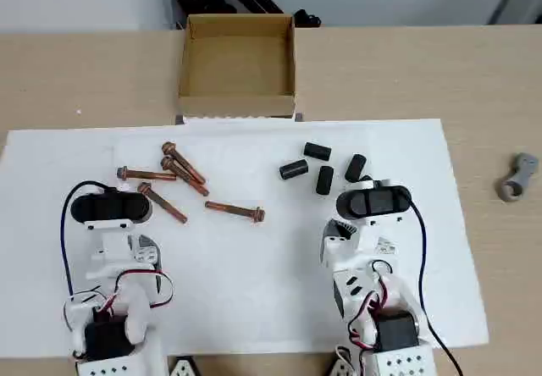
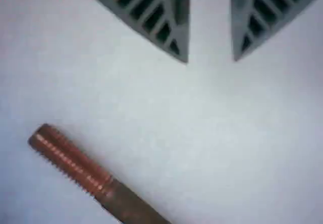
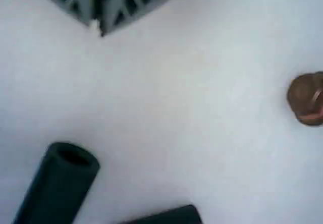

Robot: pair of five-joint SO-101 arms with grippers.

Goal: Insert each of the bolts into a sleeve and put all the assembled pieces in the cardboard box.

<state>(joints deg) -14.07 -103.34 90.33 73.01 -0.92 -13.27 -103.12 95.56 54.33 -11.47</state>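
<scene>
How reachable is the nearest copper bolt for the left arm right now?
Probably yes. The left gripper hangs open over the white sheet, the copper bolt lies flat close beside it, and nothing sits between them.

**Bolts left, sleeves right, box at the far side**

An open box (image 1: 238, 103) sits on the bench (image 1: 76, 71) at the far edge of a white sheet (image 1: 254, 266). Five bolts (image 1: 235, 211) lie scattered on the sheet's left, and black sleeves (image 1: 294, 170) cluster to the right. The left arm (image 1: 110, 207) stands just beside the bolts, the right arm (image 1: 373, 202) beside the sleeves. A grey part (image 1: 517, 177) lies far right.
</scene>
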